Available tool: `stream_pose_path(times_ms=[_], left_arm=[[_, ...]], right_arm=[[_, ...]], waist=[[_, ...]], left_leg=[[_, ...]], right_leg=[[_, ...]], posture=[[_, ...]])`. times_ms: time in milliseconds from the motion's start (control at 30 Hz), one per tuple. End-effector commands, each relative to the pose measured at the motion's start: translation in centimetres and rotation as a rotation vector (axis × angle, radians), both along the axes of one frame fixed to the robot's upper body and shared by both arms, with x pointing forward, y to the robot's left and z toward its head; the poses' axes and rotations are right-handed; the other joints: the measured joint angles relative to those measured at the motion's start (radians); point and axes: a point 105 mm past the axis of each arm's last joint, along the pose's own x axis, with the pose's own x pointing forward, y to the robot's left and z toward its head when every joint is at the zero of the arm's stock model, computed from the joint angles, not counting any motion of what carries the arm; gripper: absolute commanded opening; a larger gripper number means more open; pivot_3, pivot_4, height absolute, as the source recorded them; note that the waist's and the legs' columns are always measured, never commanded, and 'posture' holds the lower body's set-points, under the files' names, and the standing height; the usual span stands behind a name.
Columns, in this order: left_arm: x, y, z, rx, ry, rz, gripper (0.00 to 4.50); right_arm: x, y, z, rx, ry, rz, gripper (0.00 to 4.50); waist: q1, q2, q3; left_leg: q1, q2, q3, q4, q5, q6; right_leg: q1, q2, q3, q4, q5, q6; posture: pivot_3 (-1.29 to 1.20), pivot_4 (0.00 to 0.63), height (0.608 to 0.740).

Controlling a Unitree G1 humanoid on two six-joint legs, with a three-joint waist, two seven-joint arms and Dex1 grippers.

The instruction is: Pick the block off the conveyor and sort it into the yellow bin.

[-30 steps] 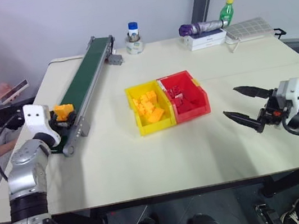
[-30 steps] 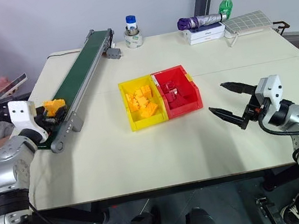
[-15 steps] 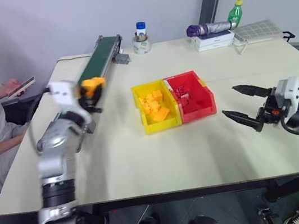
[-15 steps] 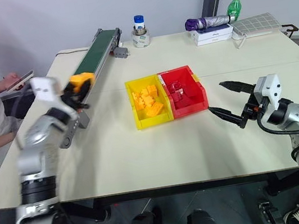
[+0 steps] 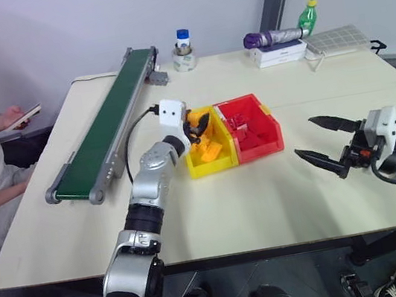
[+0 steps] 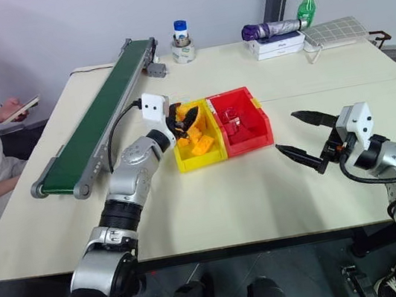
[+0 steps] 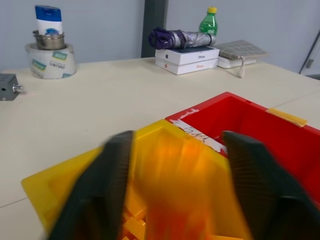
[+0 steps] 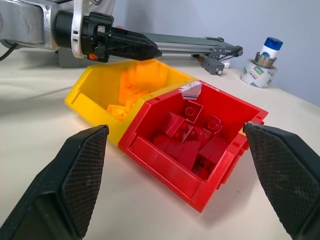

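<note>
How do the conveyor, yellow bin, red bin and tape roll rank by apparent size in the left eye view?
1. conveyor
2. and 3. yellow bin and red bin look alike; left gripper covers part of the yellow one
4. tape roll

The yellow bin sits between the conveyor and red bin.

The two head views look forward and down from above the near edge of the pale rectangular table, taking in its whole top. The left wrist view sits low and close over the open yellow plastic bin, facing the table's far edge. The right wrist view looks level across the table, farther off, and shares that bin and the adjoining red plastic bin.
</note>
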Motion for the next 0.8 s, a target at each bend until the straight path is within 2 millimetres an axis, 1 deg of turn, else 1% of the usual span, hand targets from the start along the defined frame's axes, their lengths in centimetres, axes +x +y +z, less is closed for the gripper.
stream_pose_path(times_ms=[33, 100, 133, 167, 200, 233, 267, 300, 333, 367, 400, 467, 633, 700, 800], left_arm=[[-0.7, 0.1, 3.3, -0.017, -0.132, -0.025, 4.42], [-1.2, 0.9, 4.0, -0.011, -0.168, -0.025, 4.42], [-1.7, 2.0, 4.5, -0.028, -0.173, -0.029, 4.42], [-2.0, 2.7, 4.9, -0.041, -0.173, -0.034, 4.42], [-2.6, 4.2, 5.2, -0.039, -0.168, -0.03, 4.42], [-3.1, 5.2, 5.4, -0.033, -0.162, -0.028, 4.42], [-3.6, 7.4, 5.5, -0.007, -0.159, 0.011, 4.42], [-4.2, 9.3, 5.5, 0.03, -0.16, 0.037, 4.42], [-5.3, 10.9, 5.6, 0.094, -0.191, 0.037, 4.42], [-6.2, 11.7, 5.6, 0.142, -0.21, 0.028, 4.42], [-6.9, 12.5, 5.5, 0.162, -0.209, 0.022, 4.42], [-8.5, 14.8, 5.3, 0.16, -0.18, 0.027, 4.42], [-11.1, 20.5, 3.2, 0.178, -0.026, 0.122, 4.42], [-11.9, 22.3, 2.9, 0.195, -0.019, 0.153, 4.42], [-12.8, 24.3, 2.3, 0.23, -0.025, 0.189, 4.42]], right_arm=[[-0.4, 0.0, 1.6, -0.011, -0.064, 0.001, 4.5], [-0.4, 0.0, 1.6, -0.014, -0.064, 0.003, 4.5], [-0.3, 0.0, 1.6, -0.013, -0.065, 0.003, 4.5], [-0.3, 0.0, 1.7, -0.012, -0.065, 0.002, 4.5], [-0.2, -0.1, 1.6, -0.014, -0.064, 0.003, 4.5], [-0.2, -0.1, 1.6, -0.016, -0.063, 0.003, 4.5], [0.0, -0.2, 1.6, -0.016, -0.062, 0.004, 4.5], [0.1, -0.2, 1.7, -0.019, -0.063, 0.004, 4.5], [0.3, -0.2, 1.8, -0.019, -0.065, 0.005, 4.5], [0.4, -0.3, 1.9, -0.019, -0.067, 0.005, 4.5], [0.5, -0.3, 1.9, -0.02, -0.069, 0.006, 4.5], [0.8, -0.4, 2.0, -0.02, -0.07, 0.012, 4.5], [1.0, -0.4, 2.0, -0.03, -0.067, 0.028, 4.5], [1.1, -0.4, 2.0, -0.029, -0.068, 0.03, 4.5], [1.2, -0.4, 1.9, -0.028, -0.066, 0.032, 4.5]], waist=[[0.0, 0.0, 0.0], [-0.001, 0.0, 0.0], [-0.002, 0.0, 0.0], [-0.006, 0.0, 0.0], [-0.011, 0.0, 0.0], [-0.013, 0.0, 0.0], [-0.017, 0.0, 0.0], [-0.027, 0.0, 0.0], [-0.03, 0.001, 0.0], [-0.033, 0.001, 0.0], [-0.032, 0.001, 0.0], [-0.023, 0.001, 0.0], [-0.011, 0.001, 0.0], [-0.01, 0.001, 0.0], [-0.001, 0.001, 0.0]], left_leg=[[0.0, 0.0, 0.0, 0.0, 0.0, 0.0], [0.0, 0.0, 0.0, 0.0, 0.0, -0.001], [0.0, 0.0, 0.0, 0.0, 0.0, -0.001], [0.0, 0.0, 0.0, 0.0, 0.0, -0.001], [0.0, 0.0, 0.0, 0.0, 0.0, -0.001], [0.001, 0.0, 0.0, -0.001, 0.0, 0.0], [0.001, 0.0, 0.0, -0.001, 0.001, 0.001], [0.002, 0.001, 0.0, -0.002, 0.001, 0.001], [0.002, 0.001, 0.0, -0.002, 0.001, 0.001], [0.004, 0.001, 0.0, -0.003, 0.001, 0.001], [0.004, 0.001, 0.0, -0.004, 0.001, 0.001], [0.004, 0.001, 0.0, -0.004, 0.0, -0.001], [0.004, 0.001, -0.001, -0.003, -0.001, -0.001], [0.004, 0.001, -0.001, -0.004, -0.001, -0.001], [0.004, 0.001, 0.0, -0.005, -0.001, -0.001]], right_leg=[[0.0, 0.0, 0.0, 0.0, 0.0, 0.0], [0.0, 0.0, 0.0, 0.0, 0.0, 0.0], [0.0, 0.0, 0.0, 0.0, 0.0, 0.0], [0.0, 0.0, 0.0, 0.0, 0.0, 0.0], [0.0, 0.0, 0.0, 0.0, 0.0, 0.0], [0.0, 0.001, 0.0, 0.0, 0.0, 0.0], [0.0, 0.001, 0.0, 0.0, 0.0, 0.0], [0.0, 0.001, 0.0, 0.001, 0.0, 0.0], [0.0, 0.001, 0.001, 0.001, 0.0, 0.0], [0.0, 0.001, 0.001, 0.001, 0.0, 0.0], [0.0, 0.001, 0.001, 0.001, 0.0, 0.0], [0.001, 0.001, 0.001, 0.001, -0.001, -0.002], [0.002, 0.0, 0.002, -0.001, -0.003, -0.005], [0.001, 0.0, 0.003, -0.001, -0.003, -0.006], [0.001, 0.0, 0.003, -0.001, -0.004, -0.007]], posture=[[0.0, 0.15, 0.74], [0.0, 0.15, 0.74], [0.0, 0.15, 0.74], [0.0, 0.15, 0.74], [0.0, 0.15, 0.74], [0.0, 0.15, 0.74], [0.0, 0.15, 0.74], [0.0, 0.15, 0.74], [0.0, 0.15, 0.74], [0.0, 0.15, 0.74], [0.0, 0.15, 0.74], [0.0, 0.15, 0.74], [0.0, 0.15, 0.74], [0.0, 0.15, 0.74], [0.0, 0.15, 0.74]])
